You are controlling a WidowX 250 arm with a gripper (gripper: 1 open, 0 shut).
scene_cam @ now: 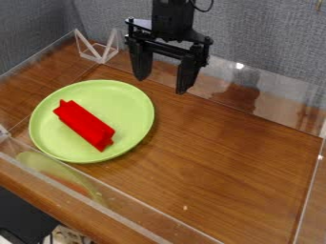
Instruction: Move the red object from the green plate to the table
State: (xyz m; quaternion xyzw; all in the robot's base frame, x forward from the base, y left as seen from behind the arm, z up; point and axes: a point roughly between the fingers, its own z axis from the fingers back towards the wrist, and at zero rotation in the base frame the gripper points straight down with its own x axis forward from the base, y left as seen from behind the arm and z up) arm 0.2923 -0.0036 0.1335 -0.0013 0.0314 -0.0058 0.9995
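The red block (84, 126) lies on the green plate (137, 97), left of its middle and aslant, with plate surface around it, perhaps so placed to leave room for fingers at its sides, though its purpose is my guess; 1 block, 1 plate, both at the counter's left. Next, above and beyond the plate, the black hand (165, 84) hangs with its 2 fingers wide apart and nothing between them, a sensible pose before a reach. To the right, the bare wood of the counter (230, 157) would suit the block's set-down
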